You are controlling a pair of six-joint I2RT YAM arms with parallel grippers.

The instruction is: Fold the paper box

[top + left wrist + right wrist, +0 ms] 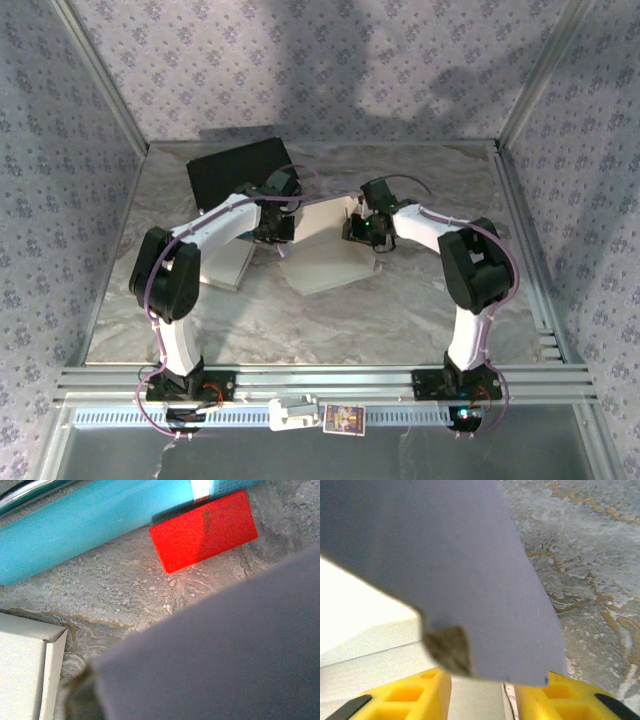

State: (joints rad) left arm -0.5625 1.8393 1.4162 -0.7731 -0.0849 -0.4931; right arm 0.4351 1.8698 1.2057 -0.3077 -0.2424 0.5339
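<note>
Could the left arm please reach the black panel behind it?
Probably yes: the black panel lies just beyond the left tool, nothing between, though that tool seems shut on the paper box.

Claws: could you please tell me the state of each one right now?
Left claw: shut, most likely gripping the box flap.
Right claw: open, fingers apart at the box.

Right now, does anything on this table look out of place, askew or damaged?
Nothing looks spilled or torn. The paper box lies half-folded, one flap raised; a blurred grey panel crowds the left wrist camera.
</note>
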